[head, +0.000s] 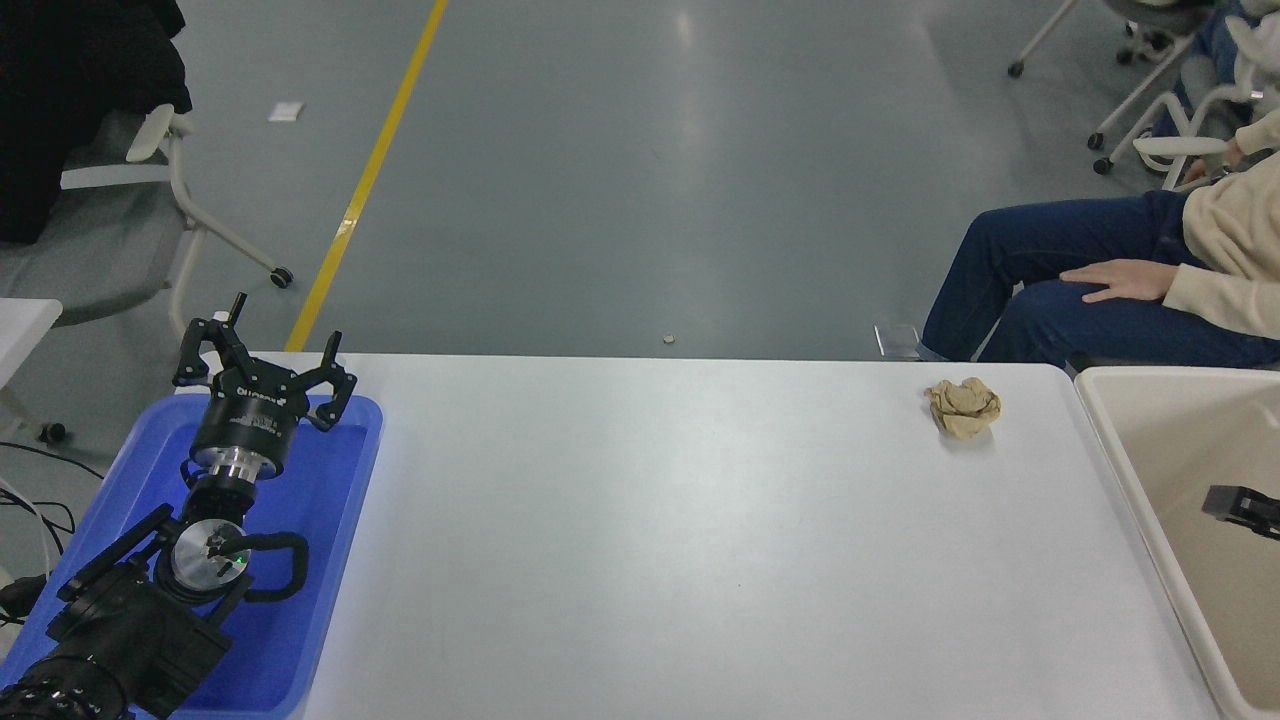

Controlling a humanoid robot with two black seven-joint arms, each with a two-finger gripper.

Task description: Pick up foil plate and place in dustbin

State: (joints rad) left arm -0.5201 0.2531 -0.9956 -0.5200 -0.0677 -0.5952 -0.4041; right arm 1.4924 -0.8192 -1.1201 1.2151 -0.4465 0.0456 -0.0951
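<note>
The foil plate is out of view. The dustbin (1112, 447) is a beige bin at the table's right end, cut off by the picture's edge. A black part of my right gripper (1240, 508) comes in from the right edge over the bin's inside; too little shows to tell its state or whether it holds anything. My left gripper (262, 352) is open and empty, parked at the lower left over a blue tray (345, 500).
A small brown paper wad (964, 408) lies on the white table (700, 540) near its far right corner. A person in blue jeans and a cream sleeve (1225, 250) sits beyond the bin. Office chairs stand on the floor behind the table.
</note>
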